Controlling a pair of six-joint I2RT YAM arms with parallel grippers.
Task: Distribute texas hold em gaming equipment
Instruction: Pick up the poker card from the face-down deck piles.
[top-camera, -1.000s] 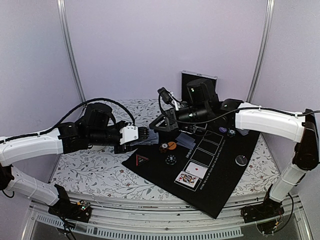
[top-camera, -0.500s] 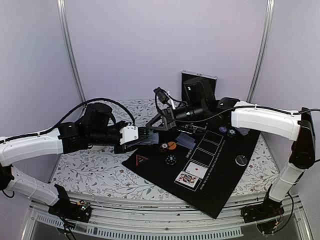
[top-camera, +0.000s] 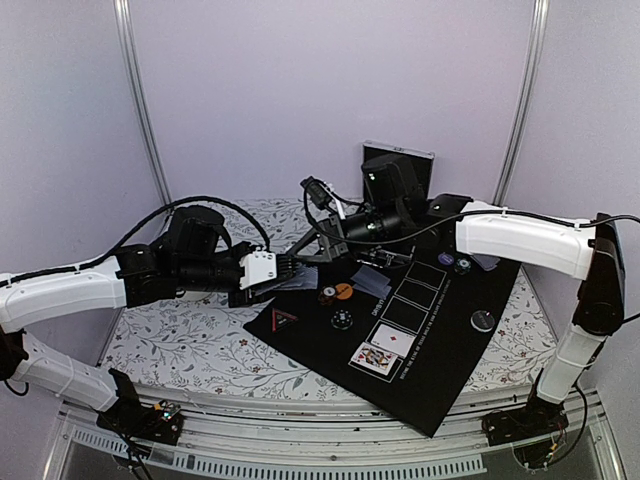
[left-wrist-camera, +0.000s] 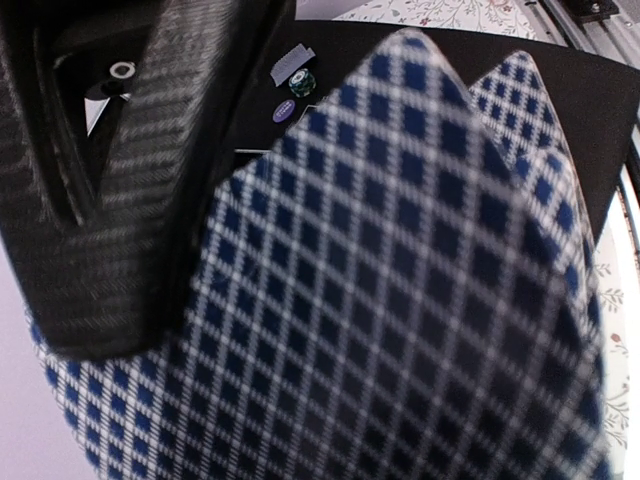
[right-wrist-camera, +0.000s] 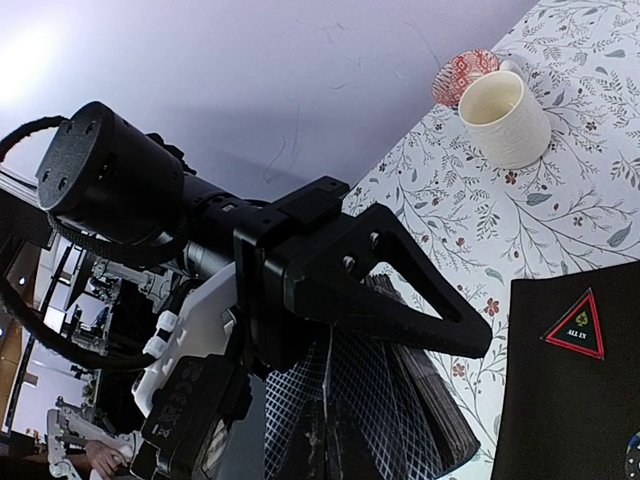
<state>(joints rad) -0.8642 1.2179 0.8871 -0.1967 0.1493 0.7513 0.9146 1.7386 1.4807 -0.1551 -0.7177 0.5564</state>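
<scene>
My left gripper (top-camera: 288, 270) grips a fanned deck of playing cards (top-camera: 300, 278) with blue-and-white lattice backs, held above the near left corner of the black mat (top-camera: 440, 385). The card backs (left-wrist-camera: 400, 300) fill the left wrist view. My right gripper (top-camera: 318, 250) is at the deck; in the right wrist view its fingers (right-wrist-camera: 318, 445) are pinched on the edge of one card (right-wrist-camera: 325, 390). One right finger (left-wrist-camera: 130, 200) lies over the card back. Two face-up cards (top-camera: 383, 350), an orange disc (top-camera: 344, 292), striped chips (top-camera: 327, 296) and a black chip (top-camera: 342, 319) lie on the mat.
Face-down cards (top-camera: 372, 283) lie mid-mat. A chip (top-camera: 462, 265) and a purple disc (top-camera: 447, 258) sit at the far edge, a black disc (top-camera: 484, 320) to the right. A red triangle marker (top-camera: 285, 319) is near left. A cream cup (right-wrist-camera: 505, 118) and patterned dish (right-wrist-camera: 465, 75) stand on the floral cloth.
My right gripper has moved slightly left, at the deck in my left gripper. The left arm has stayed still.
</scene>
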